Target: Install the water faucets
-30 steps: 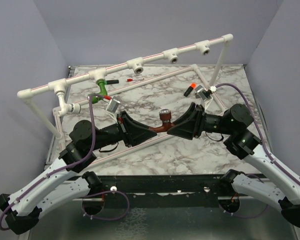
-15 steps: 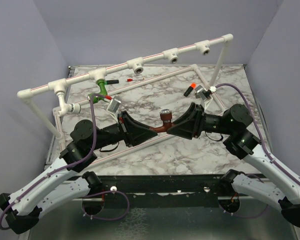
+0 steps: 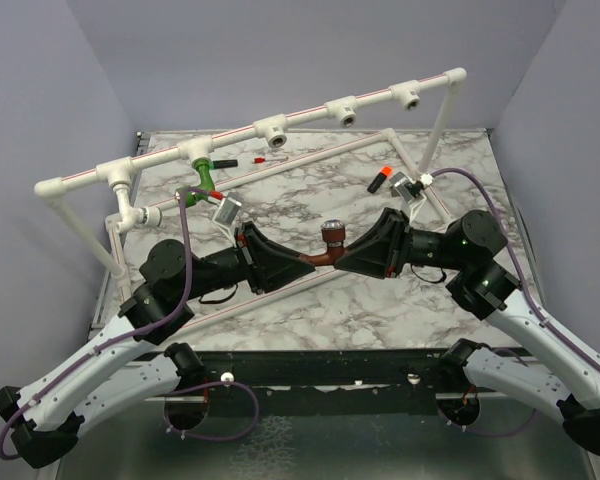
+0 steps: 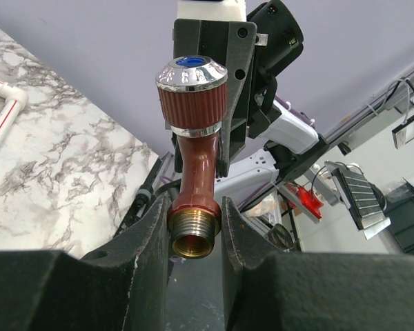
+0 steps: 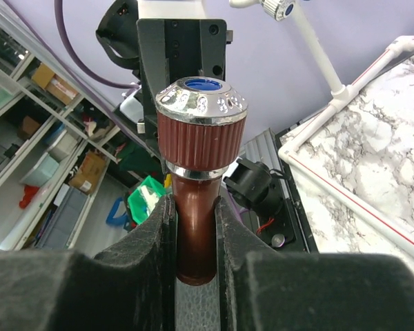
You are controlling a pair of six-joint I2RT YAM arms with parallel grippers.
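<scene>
Reddish-brown faucet: hangs knob-up in mid-air over the middle of the marble table, near the front rail of the pipe frame and well short of its top rail. Clamped from both sides: left gripper closed tight on the collar just above the brass thread, right gripper closed tight on the body below the ribbed knob. Looks like a hand-over or regrip, with installation of this piece not yet done. Green faucet already on a tee at the frame's left; further right along the top rail, three open tees. Risks, by judgement: strain on the plastic body or a skewed hold from any mismatched pull or twist while gripped rigidly at both ends; a swing in the remaining pads on a careless release; cross-threading at the tee from a tilted thread. Readable writing: none. Only a blue cap in the chrome knob top, with no brand or label legible anywhere.
</scene>
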